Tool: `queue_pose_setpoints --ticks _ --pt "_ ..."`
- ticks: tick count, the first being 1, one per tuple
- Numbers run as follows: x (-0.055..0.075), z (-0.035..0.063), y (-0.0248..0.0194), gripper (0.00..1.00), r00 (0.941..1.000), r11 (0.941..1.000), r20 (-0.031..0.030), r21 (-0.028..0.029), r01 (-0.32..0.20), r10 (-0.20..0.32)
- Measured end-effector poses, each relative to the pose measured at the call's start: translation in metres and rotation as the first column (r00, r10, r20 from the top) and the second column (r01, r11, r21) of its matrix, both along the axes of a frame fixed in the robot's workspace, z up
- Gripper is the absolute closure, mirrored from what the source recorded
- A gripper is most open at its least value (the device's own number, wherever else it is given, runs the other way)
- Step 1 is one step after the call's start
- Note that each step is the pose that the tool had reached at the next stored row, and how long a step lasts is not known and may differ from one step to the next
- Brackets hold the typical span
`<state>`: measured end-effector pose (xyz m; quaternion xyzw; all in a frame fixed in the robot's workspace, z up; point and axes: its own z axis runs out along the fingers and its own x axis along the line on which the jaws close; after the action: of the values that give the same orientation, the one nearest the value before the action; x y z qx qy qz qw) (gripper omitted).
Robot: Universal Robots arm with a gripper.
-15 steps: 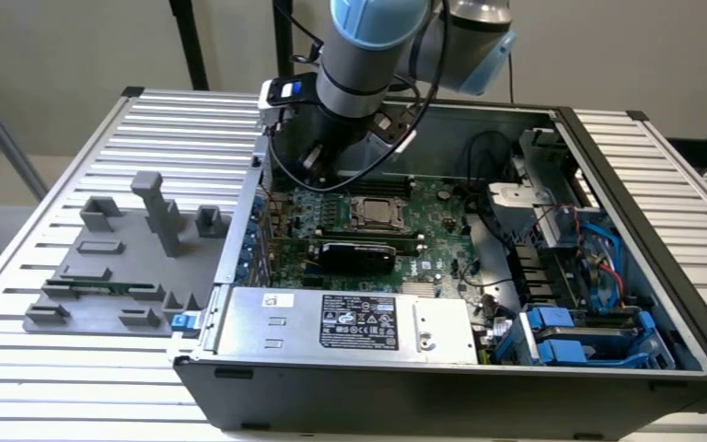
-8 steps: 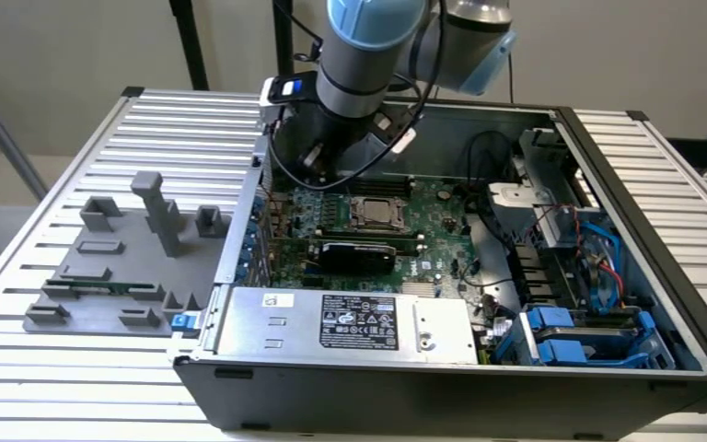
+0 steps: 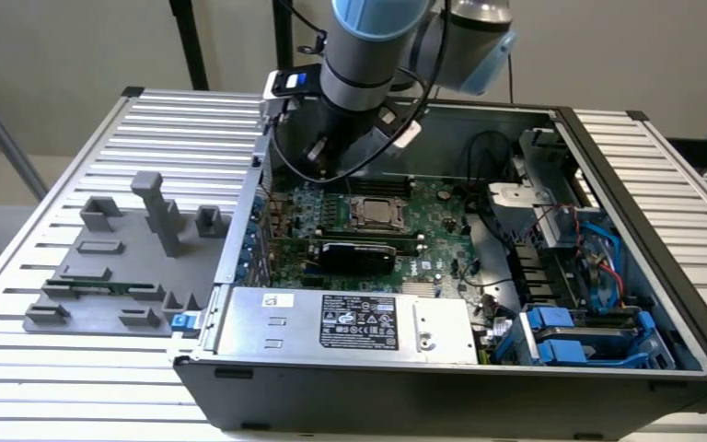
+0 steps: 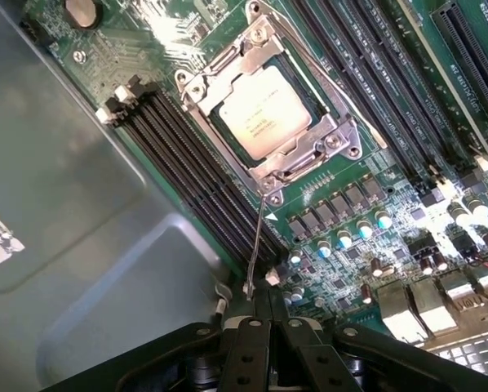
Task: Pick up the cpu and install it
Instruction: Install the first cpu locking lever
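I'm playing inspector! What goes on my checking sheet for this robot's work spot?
Surface: slatted metal table carrying an open computer case.
Job's things: the cpu lies flat in its socket on the green motherboard, with a metal frame around it.
Clutter: grey fixture blocks beside the case, on the exterior view's left.
Grippers: the pincer is shut above the board, with its tips close to a thin metal lever. It does not grip it.
Cables: black cables and red and blue wires inside the case.
Surroundings: plain wall behind.
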<state>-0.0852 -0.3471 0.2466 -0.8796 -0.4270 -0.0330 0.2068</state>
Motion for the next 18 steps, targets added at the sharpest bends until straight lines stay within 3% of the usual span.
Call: queue_pose_setpoints --ticks 7,11,18 --pt "0.026 0.0009 -0.0001 0.89 1.0000 1.0000 -0.0001 0.0078 0.001 -0.001" --pt "0.044 0.0008 -0.0007 0.89 1.0000 1.0000 0.0001 0.0094 0.001 -0.001" --pt "0.047 -0.0026 -0.0009 0.89 1.0000 1.0000 -0.0002 0.0094 0.002 -0.002"
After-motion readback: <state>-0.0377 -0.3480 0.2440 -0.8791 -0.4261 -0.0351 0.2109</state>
